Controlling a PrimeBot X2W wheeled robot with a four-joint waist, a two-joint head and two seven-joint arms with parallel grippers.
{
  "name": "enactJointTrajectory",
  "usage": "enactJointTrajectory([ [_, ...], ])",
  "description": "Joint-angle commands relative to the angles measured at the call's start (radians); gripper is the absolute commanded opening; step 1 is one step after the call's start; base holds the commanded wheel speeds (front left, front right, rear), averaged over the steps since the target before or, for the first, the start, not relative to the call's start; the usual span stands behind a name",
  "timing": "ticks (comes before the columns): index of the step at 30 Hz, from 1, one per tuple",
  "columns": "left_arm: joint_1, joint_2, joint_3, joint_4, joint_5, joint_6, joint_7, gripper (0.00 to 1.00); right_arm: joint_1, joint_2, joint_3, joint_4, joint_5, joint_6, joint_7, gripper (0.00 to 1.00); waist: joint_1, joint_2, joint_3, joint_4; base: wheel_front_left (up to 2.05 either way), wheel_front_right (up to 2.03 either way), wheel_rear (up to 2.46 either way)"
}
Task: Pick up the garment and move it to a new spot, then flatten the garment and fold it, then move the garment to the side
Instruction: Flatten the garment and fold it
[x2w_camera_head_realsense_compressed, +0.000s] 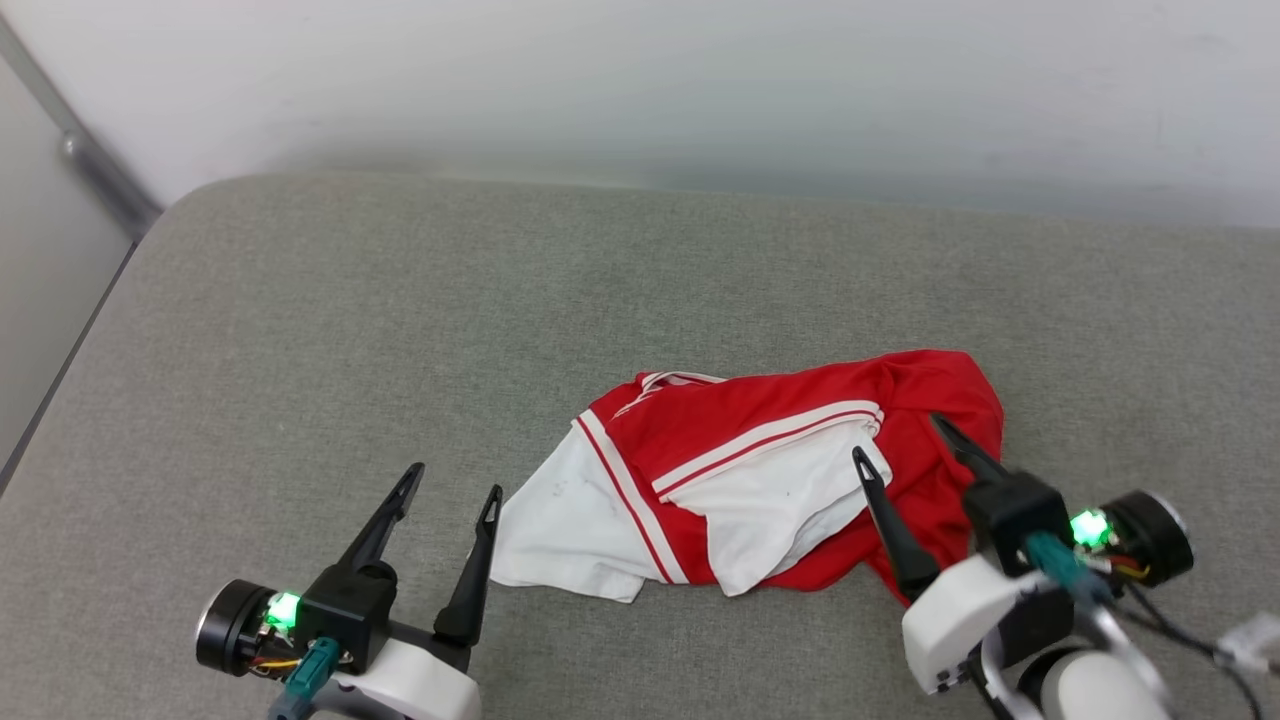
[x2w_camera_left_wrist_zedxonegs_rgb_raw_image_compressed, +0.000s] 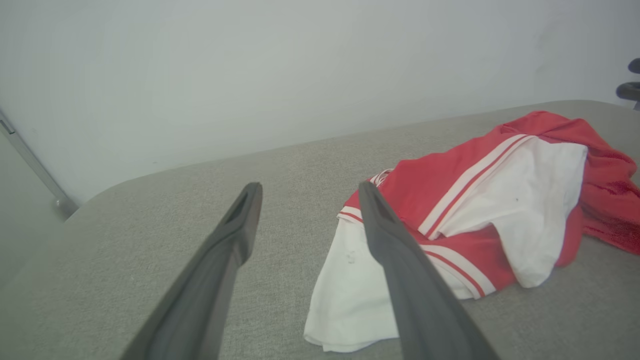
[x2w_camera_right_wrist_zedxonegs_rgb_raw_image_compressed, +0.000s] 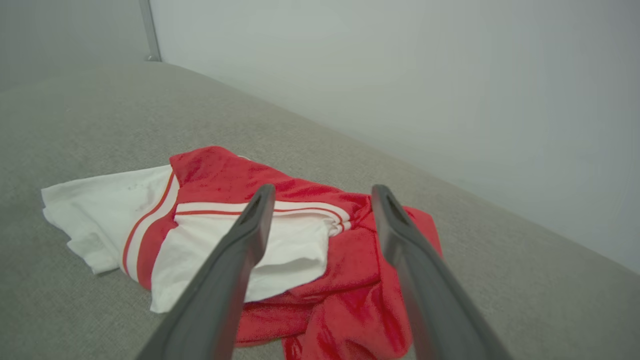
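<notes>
Where the garment (x2w_camera_head_realsense_compressed: 760, 440) lies on the grey fabric surface (x2w_camera_head_realsense_compressed: 640, 280), it is found crumpled in a loose heap rather than spread flat. A red body, white sleeve panels and red-and-white striped trim are noted. One white panel is spread at the heap's left end, toward the left gripper (x2w_camera_head_realsense_compressed: 454, 480). A second white panel is folded over the middle, bordered by a striped band. Red cloth is bunched at the right end. The heap is placed in the near half of the surface, somewhat right of centre in the head view, between the two grippers and well apart from the pale wall (x2w_camera_head_realsense_compressed: 700, 80) behind.

The left gripper is seen at the lower left of the head view, fingers directed away from the robot and tilted slightly toward the garment. Its two dark fingers are held wide apart, and nothing is held between them. Its inner finger (x2w_camera_head_realsense_compressed: 478, 560) is recorded just beside the white left edge of the garment; no contact is made. A green light is lit at its wrist.

The right gripper (x2w_camera_head_realsense_compressed: 900, 438) is seen at the lower right, fingers angled up and to the left over the red end of the heap. Its fingers are likewise spread wide, with no cloth pinched between them. The tips are held above the cloth, not resting on it. A green light is also lit at this wrist.
</notes>
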Motion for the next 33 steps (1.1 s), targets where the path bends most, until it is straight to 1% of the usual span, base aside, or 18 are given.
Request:
enactJointTrajectory([
  [1, 0.002, 0.000, 0.000, 0.004, -0.002, -0.001, -0.005, 1.00, -0.032, -0.045, 0.027, -0.014, 0.025, -0.001, 0.093, 1.00, 0.0001, 0.0000, 0.006, 0.007, 0.00, 0.00, 0.00],
  [4, -0.014, -0.009, -0.007, 0.014, -0.002, -0.004, -0.005, 1.00, -0.085, -0.104, 0.086, -0.034, 0.115, -0.001, 0.338, 1.00, 0.0001, 0.0000, 0.016, 0.019, 0.00, 0.00, 0.00],
  [6, -0.021, -0.012, -0.008, 0.020, -0.003, -0.005, -0.007, 1.00, -0.113, -0.123, 0.098, -0.039, 0.215, -0.001, 0.533, 1.00, 0.0001, 0.0000, 0.022, 0.028, 0.00, 0.00, 0.00],
  [8, -0.025, -0.014, -0.013, 0.028, 0.004, -0.005, -0.008, 1.00, -0.153, -0.178, 0.127, -0.052, 0.272, -0.002, 0.713, 1.00, 0.0001, 0.0000, 0.029, 0.039, 0.00, 0.00, 0.00],
  [10, -0.038, -0.020, -0.018, 0.032, 0.006, -0.008, -0.009, 1.00, -0.194, -0.206, 0.142, -0.070, 0.319, -0.001, 0.835, 1.00, 0.0001, 0.0000, 0.037, 0.053, 0.00, 0.00, 0.00],
  [12, -0.045, -0.024, -0.019, 0.034, 0.006, -0.007, -0.009, 1.00, -0.228, -0.221, 0.142, -0.079, 0.348, -0.001, 0.911, 1.00, 0.0001, 0.0000, 0.047, 0.071, 0.00, 0.00, 0.00],
  [16, -0.061, -0.033, -0.019, 0.053, 0.002, -0.017, -0.011, 1.00, -0.275, -0.207, 0.117, -0.057, 0.391, -0.001, 1.022, 1.00, 0.0001, 0.0000, 0.069, 0.105, 0.00, 0.00, 0.00],
  [19, -0.073, -0.044, -0.021, 0.059, 0.008, -0.024, -0.010, 1.00, -0.294, -0.196, 0.102, -0.026, 0.395, -0.001, 1.072, 1.00, 0.0001, 0.0000, 0.084, 0.130, 0.00, 0.00, 0.00],
  [22, -0.080, -0.054, -0.021, 0.063, 0.012, -0.028, -0.010, 1.00, -0.314, -0.195, 0.098, 0.010, 0.392, -0.001, 1.085, 1.00, 0.0001, 0.0000, 0.096, 0.154, 0.00, 0.00, 0.00],
  [29, -0.084, -0.064, -0.015, 0.079, 0.024, -0.040, -0.010, 1.00, -0.317, -0.187, 0.109, 0.078, 0.387, -0.001, 1.070, 1.00, 0.0001, 0.0000, 0.109, 0.186, 0.00, 0.00, 0.00],
  [30, -0.083, -0.065, -0.017, 0.081, 0.027, -0.041, -0.010, 1.00, -0.313, -0.190, 0.112, 0.086, 0.388, -0.001, 1.069, 0.43, 0.0001, 0.0000, 0.110, 0.188, 0.00, 0.00, 0.00],
  [31, -0.082, -0.067, -0.017, 0.083, 0.028, -0.044, -0.010, 1.00, -0.311, -0.194, 0.115, 0.090, 0.388, -0.001, 1.064, 0.00, 0.0001, 0.0000, 0.110, 0.190, 0.00, 0.00, 0.00],
  [33, -0.077, -0.070, -0.017, 0.086, 0.029, -0.047, -0.010, 1.00, -0.311, -0.199, 0.120, 0.093, 0.390, -0.001, 1.051, 0.00, 0.0001, 0.0000, 0.108, 0.189, 0.00, 0.00, 0.00],
])
